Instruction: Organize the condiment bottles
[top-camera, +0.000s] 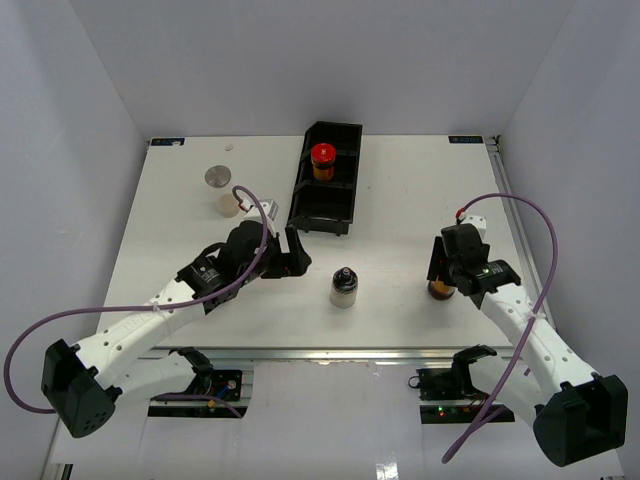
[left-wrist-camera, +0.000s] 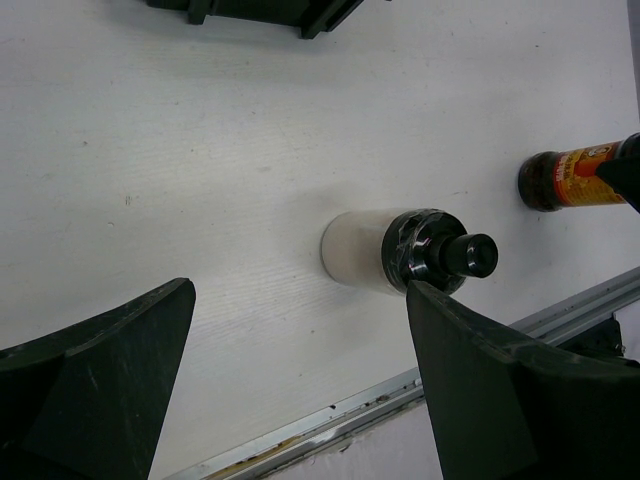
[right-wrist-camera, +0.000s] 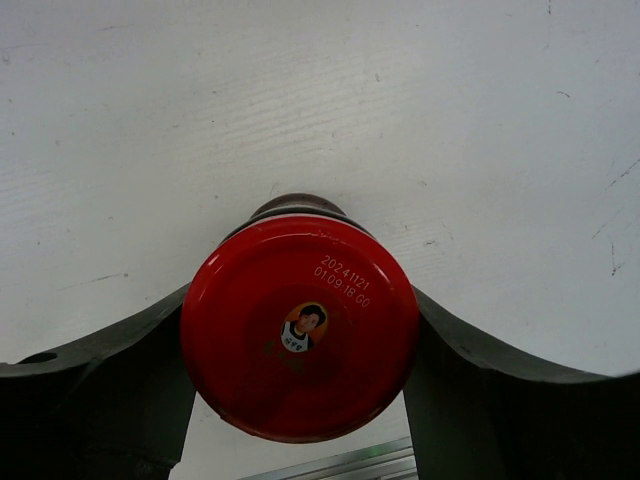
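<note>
**Mia:** In the top view, how many bottles do you see?

**Ben:** Two brown ones with red caps. One red-cap bottle (top-camera: 322, 160) sits in the black tray (top-camera: 318, 222), back from its near end, so it looks put away. The other brown bottle (top-camera: 438, 291) stands on the table (top-camera: 400, 180) at the right. The right gripper (top-camera: 441, 272) is over it.

**Mia:** And the pale ones?

**Ben:** One pale bottle (top-camera: 344, 288) with a dark cap stands in the middle of the table, apart from the tray. Far back on the left there is a grey lid (top-camera: 218, 177) with a cream bottle (top-camera: 228, 206) just beside it. I cannot tell if they are one thing or two. So that makes four bottles, maybe five, and one tray.

**Mia:** What does the left wrist view show?

**Ben:** The left gripper (left-wrist-camera: 300, 300) has its jaws wide apart and holds nothing. The pale bottle is just past them, closer to one finger. I think the gripper is waiting off to the side of it. The brown bottle shows at the side too.

**Mia:** And the right wrist view?

**Ben:** One big red cap fills it. The fingers (right-wrist-camera: 100, 390) hug the brown bottle on both sides, so the jaws are closed on it. It is on the table. I think it is held like this so it can go up and into the tray with its twin.
</note>
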